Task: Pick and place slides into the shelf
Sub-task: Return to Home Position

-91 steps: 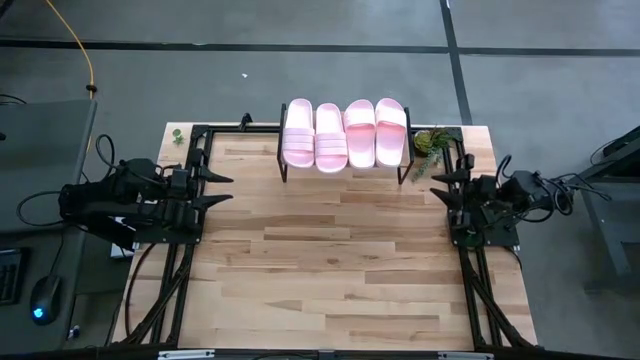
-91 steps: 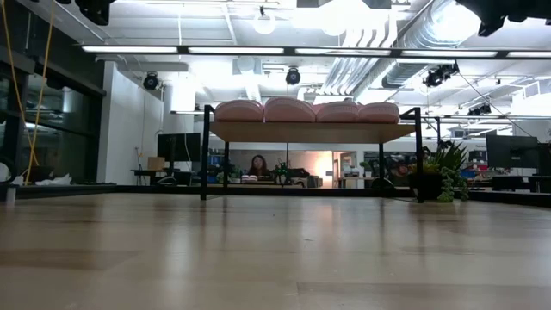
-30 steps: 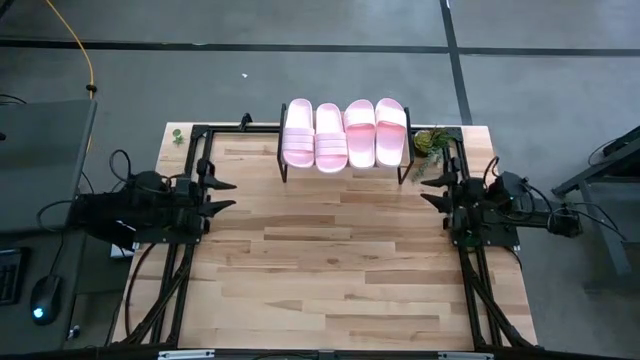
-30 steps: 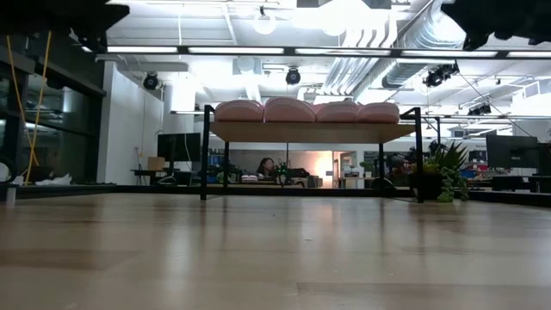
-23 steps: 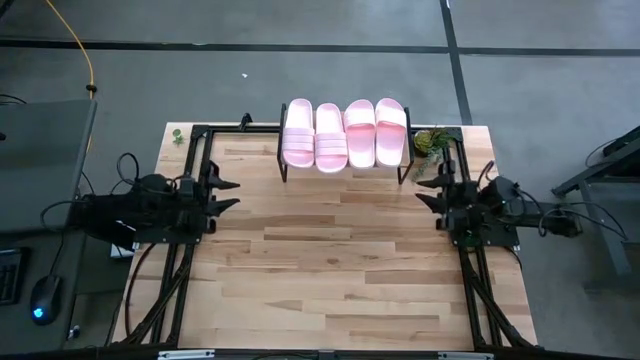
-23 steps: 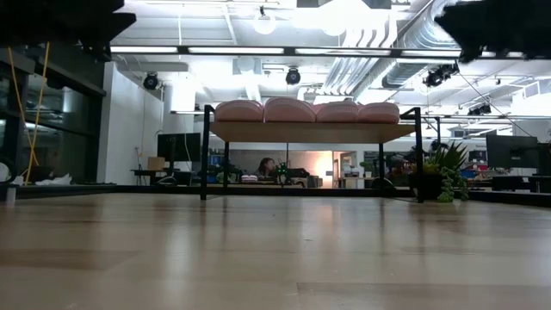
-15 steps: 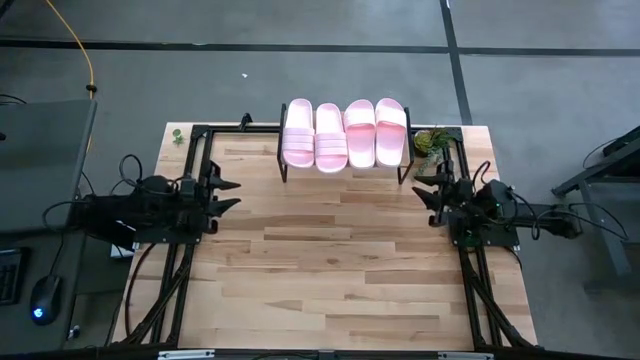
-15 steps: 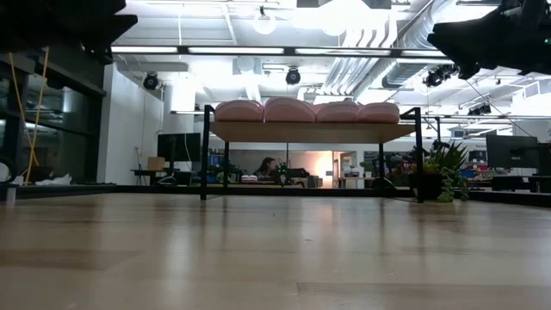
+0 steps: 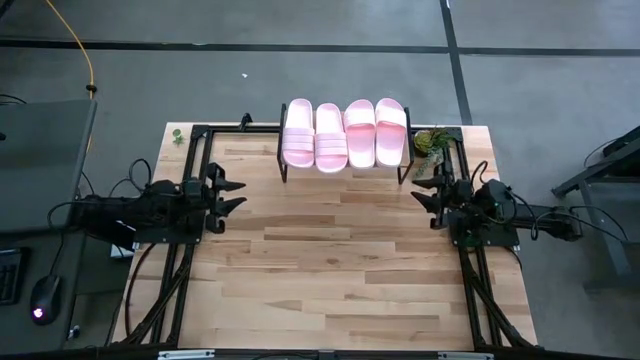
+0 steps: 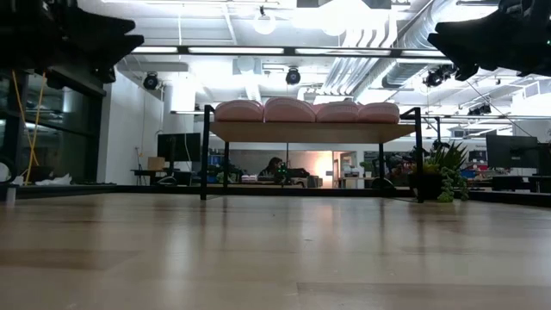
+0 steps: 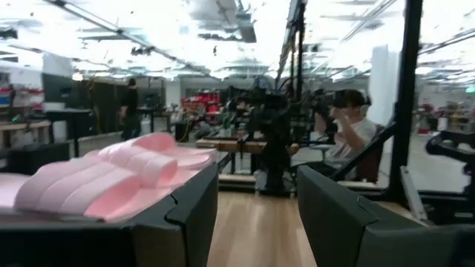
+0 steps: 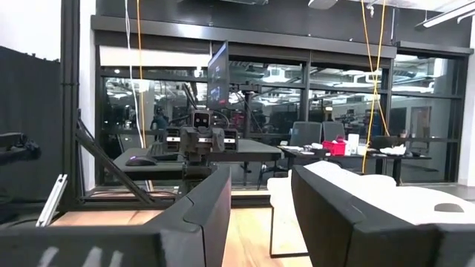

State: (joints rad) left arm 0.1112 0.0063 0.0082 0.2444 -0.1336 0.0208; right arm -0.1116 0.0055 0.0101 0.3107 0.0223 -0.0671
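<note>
Four pale pink slides [image 9: 345,133] lie side by side, soles down, on the plank top of the shelf [image 10: 310,132], which stands on thin black legs at the table's far edge. In the left wrist view the slides [image 11: 111,178] show from the side, and in the right wrist view they [image 12: 356,194] look pale. My left gripper [image 9: 240,195] hovers open over the table's left side, level with the shelf's near edge and apart from it. My right gripper [image 9: 418,190] hovers open at the right side, near the shelf's right legs. Neither touches anything.
A small green plant [image 9: 432,142] stands just right of the shelf, close to my right gripper. Black frame rails [image 9: 170,270] run along both table sides. Bare wooden tabletop [image 9: 330,260] stretches in front of the shelf. People [image 11: 349,122] show in the room beyond.
Both grippers have crept a little toward the table's middle, the left one rightward and the right one leftward. In the low view both have come lower. The slides and the shelf have stayed put.
</note>
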